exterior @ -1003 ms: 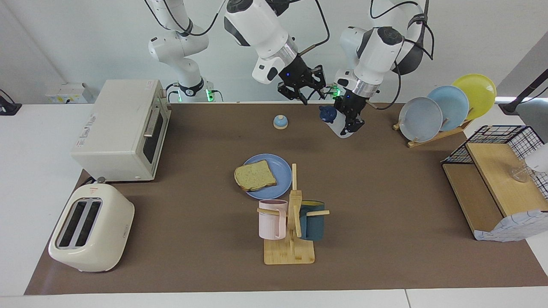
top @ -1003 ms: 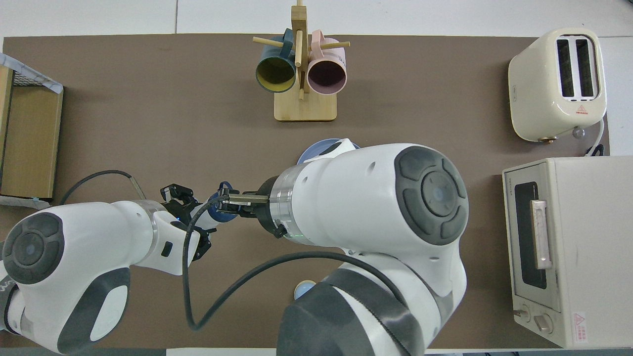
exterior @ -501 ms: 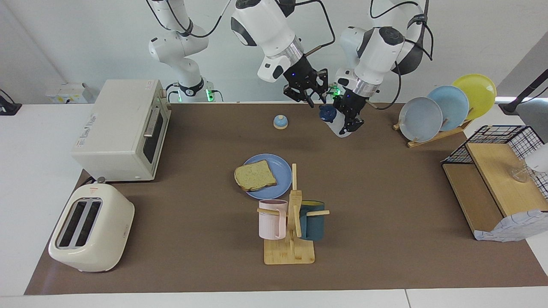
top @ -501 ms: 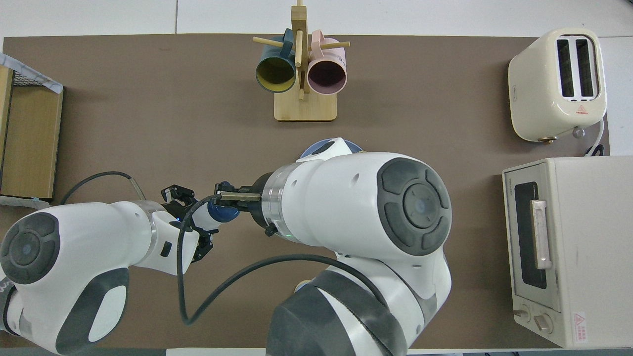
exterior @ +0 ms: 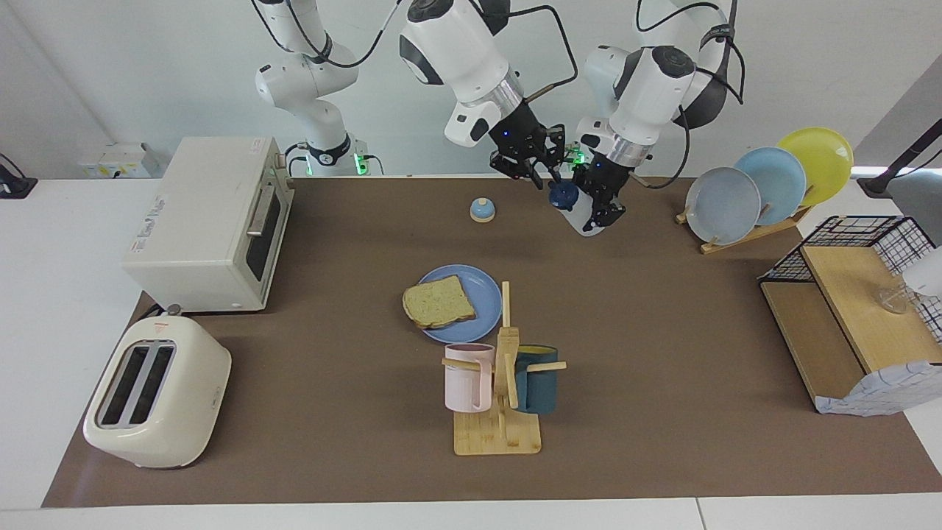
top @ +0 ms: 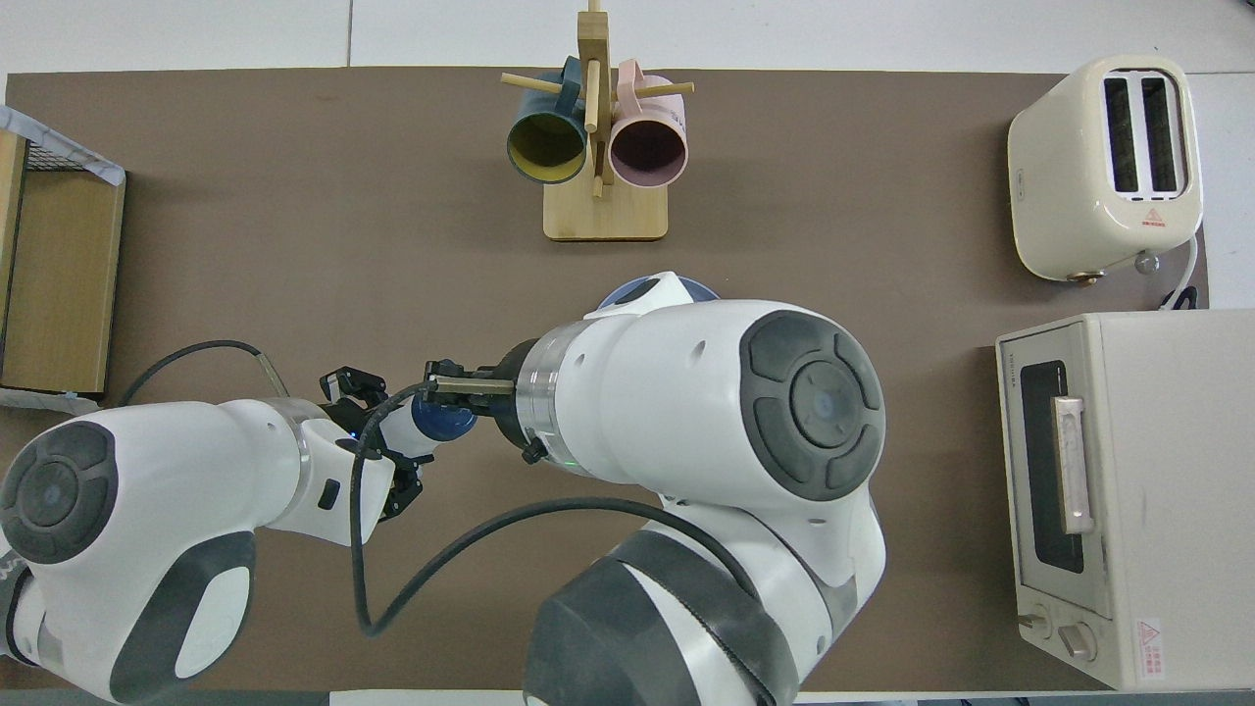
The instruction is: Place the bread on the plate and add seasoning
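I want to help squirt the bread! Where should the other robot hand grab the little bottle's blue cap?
Probably the dark cap, pinched across its sides, coming from the right arm's end. The left gripper already clamps the bottle body, tilted, leaving only the cap end free for the right gripper.

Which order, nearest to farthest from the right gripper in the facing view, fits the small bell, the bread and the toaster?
Measured from the right gripper, at the seasoning bottle's cap:
1. The bell, close by at the robots' edge of the table.
2. The bread, on the blue plate mid-table.
3. The toaster, at the right arm's end, farthest from the robots.
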